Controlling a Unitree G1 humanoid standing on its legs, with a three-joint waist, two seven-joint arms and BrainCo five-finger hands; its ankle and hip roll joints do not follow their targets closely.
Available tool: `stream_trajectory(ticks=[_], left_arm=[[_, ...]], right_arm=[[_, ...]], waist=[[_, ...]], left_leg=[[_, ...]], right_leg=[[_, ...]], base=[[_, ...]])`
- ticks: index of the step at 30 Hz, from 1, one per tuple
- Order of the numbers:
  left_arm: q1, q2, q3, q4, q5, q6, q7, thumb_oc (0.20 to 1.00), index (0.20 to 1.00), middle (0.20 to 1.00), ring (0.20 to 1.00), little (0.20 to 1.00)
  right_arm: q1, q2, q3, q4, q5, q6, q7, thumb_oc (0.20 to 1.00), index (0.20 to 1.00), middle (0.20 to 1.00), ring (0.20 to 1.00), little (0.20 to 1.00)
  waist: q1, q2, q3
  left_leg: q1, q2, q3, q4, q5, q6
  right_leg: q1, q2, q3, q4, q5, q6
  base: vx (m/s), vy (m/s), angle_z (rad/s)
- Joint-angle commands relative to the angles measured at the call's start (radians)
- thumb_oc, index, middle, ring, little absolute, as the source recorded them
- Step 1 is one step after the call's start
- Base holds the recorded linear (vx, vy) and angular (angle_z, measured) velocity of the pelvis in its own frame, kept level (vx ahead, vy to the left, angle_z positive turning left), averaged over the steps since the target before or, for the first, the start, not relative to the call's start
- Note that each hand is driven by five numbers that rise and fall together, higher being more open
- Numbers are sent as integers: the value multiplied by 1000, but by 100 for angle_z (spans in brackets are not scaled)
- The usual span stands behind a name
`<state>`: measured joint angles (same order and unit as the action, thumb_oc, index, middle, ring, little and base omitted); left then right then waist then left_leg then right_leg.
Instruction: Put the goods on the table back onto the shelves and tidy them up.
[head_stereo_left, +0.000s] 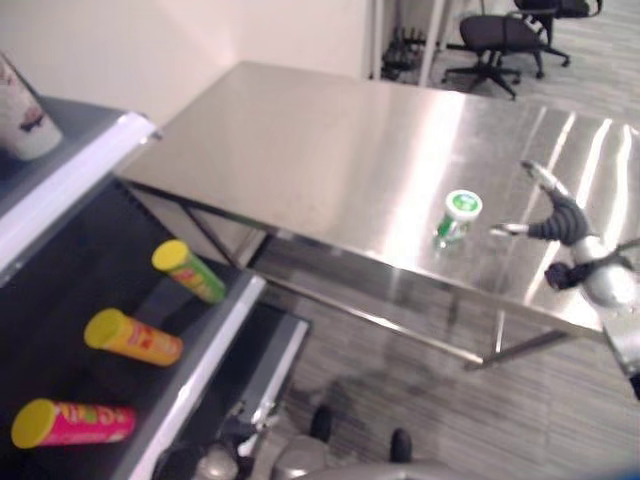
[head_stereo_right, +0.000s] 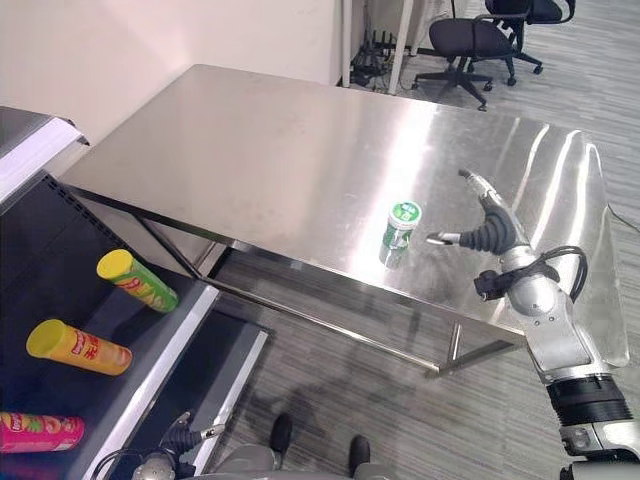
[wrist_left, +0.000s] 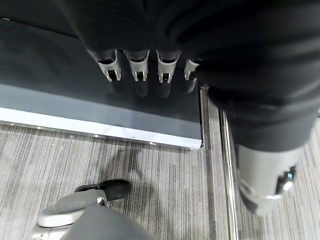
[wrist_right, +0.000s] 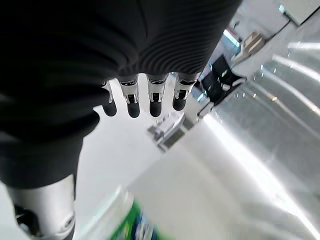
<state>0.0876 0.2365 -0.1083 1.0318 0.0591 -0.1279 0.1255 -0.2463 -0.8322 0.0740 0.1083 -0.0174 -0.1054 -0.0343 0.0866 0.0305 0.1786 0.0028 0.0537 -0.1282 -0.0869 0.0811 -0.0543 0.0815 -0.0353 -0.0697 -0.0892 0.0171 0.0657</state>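
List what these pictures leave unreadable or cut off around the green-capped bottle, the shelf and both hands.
- Bottle: label too small in the eye views; blurred and cut by the edge in the right wrist view.
- Pink can: cut by the frame edge in the right eye view.
- White cup: cut by the edge in the left eye view.
- Left hand: fingertips blurred, contact with the shelf unclear.
- Right hand: open beside the bottle.

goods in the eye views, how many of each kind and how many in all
Tall standing tubes with yellow caps on the shelf: 3, green, orange, pink
Green and white tub on the table: 1
White cup on the shelf top: 1
Total: 5
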Motion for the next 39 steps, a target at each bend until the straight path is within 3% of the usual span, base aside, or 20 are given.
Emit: stream_trajectory(ticks=[1, 6, 13, 23, 30, 34, 39], left_arm=[[-50, 39, 4, 38, 14, -16, 14, 1000, 1000, 1000, 1000, 1000], [-47, 36, 5, 34, 18, -13, 20, 1000, 1000, 1000, 1000, 1000], [-41, 22, -21, 27, 24, 2, 42, 1000, 1000, 1000, 1000, 1000], [-37, 11, -8, 44, 30, 11, 61, 1000, 1000, 1000, 1000, 1000], [-39, 10, -8, 39, 28, 12, 59, 1000, 1000, 1000, 1000, 1000], [-52, 15, 16, 33, 11, 7, 55, 1000, 1000, 1000, 1000, 1000], [-54, 15, 40, 38, 6, 5, 46, 1000, 1000, 1000, 1000, 1000]], right_arm=[[36, 8, -14, -66, 8, -43, 2, 1000, 1000, 1000, 1000, 1000], [66, 51, -4, -37, -50, -26, -13, 1000, 1000, 1000, 1000, 1000], [-5, 141, 40, 84, -187, 36, -125, 1000, 1000, 1000, 1000, 1000], [21, 176, -6, 76, -253, 66, -184, 1000, 1000, 1000, 1000, 1000], [23, 195, -14, 86, -210, 57, -189, 1000, 1000, 1000, 1000, 1000], [93, 196, -60, -31, -86, -2, -126, 1000, 1000, 1000, 1000, 1000], [163, 176, -137, -144, -42, -42, -92, 1000, 1000, 1000, 1000, 1000]], waist=[[40, -44, -49], [45, -39, -52], [62, -35, -51], [67, -36, -49], [67, -36, -51], [46, -39, -50], [25, -43, -45]], left_leg=[[38, 33, 72, 70, -137, -71], [36, 34, 68, 75, -141, -73], [34, 31, 67, 75, -145, -69], [34, 31, 69, 61, -146, -65], [45, 30, 78, 59, -150, -65], [50, 33, 91, 56, -151, -66], [49, 36, 105, 57, -154, -68]], right_leg=[[-10, -91, -56, 106, -169, 118], [-3, -96, -73, 109, -174, 117], [-2, -105, -89, 113, -176, 120], [-4, -113, -101, 118, -180, 124], [2, -116, -102, 113, -176, 125], [1, -120, -98, 112, -175, 128], [-10, -121, -88, 120, -175, 130]], base=[[26, -28, 5], [30, -21, 8], [53, -7, 10], [21, 0, 4], [0, 0, 0], [0, 0, 0], [-2, 0, -1]])
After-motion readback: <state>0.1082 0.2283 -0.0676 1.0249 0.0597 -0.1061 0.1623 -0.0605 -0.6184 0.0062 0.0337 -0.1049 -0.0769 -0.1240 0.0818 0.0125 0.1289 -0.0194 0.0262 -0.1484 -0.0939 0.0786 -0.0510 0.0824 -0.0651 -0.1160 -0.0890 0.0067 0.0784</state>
